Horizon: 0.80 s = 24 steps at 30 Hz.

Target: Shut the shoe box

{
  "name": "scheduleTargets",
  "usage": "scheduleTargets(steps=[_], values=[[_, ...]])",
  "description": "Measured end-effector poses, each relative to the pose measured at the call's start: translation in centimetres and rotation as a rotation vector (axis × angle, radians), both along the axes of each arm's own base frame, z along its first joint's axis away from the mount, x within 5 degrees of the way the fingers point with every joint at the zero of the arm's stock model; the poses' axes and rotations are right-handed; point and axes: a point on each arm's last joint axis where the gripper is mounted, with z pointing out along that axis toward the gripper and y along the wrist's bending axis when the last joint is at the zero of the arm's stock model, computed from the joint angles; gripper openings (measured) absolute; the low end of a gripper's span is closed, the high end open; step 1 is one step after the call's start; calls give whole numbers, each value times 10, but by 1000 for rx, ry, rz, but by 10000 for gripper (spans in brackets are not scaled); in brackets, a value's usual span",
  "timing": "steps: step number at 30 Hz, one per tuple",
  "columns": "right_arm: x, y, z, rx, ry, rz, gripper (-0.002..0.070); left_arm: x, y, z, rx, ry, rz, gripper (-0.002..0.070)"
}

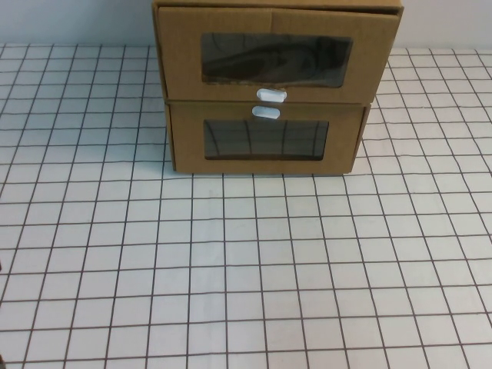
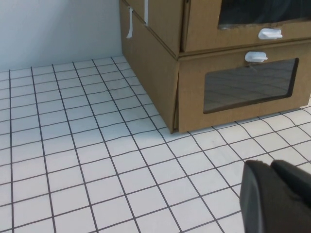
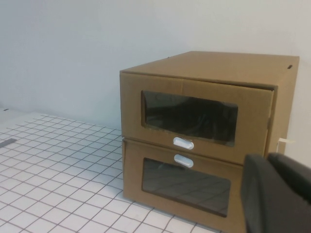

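Observation:
The shoe box (image 1: 181, 54) is the upper of two stacked brown cardboard boxes at the back middle of the table. Its wide window (image 1: 275, 59) has the white pull tab (image 1: 270, 94) below it. Its drawer front stands a little forward of its sleeve, as the right wrist view (image 3: 131, 97) shows. My left gripper (image 2: 270, 164) is shut and empty, well above the tiles to the front left of the boxes. My right gripper (image 3: 269, 158) is shut and empty, in front of the boxes to their right. Neither gripper shows in the high view.
The lower box (image 1: 184, 138) carries its white tab (image 1: 266, 112) above its window and looks pushed in. The table (image 1: 246, 269) is a white surface with a black grid. A pale wall stands behind the boxes.

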Motion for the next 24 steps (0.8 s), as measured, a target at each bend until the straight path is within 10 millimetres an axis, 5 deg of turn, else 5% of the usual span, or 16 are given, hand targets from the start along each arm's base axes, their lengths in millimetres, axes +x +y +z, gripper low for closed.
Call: scheduleTargets(steps=[16, 24], values=[[0, 0, 0, 1, 0, 0, -14, -7, 6, -5, 23, -103, 54, -5], [0, 0, 0, 0, 2, 0, -14, -15, 17, -61, 1, -168, 174, -5]])
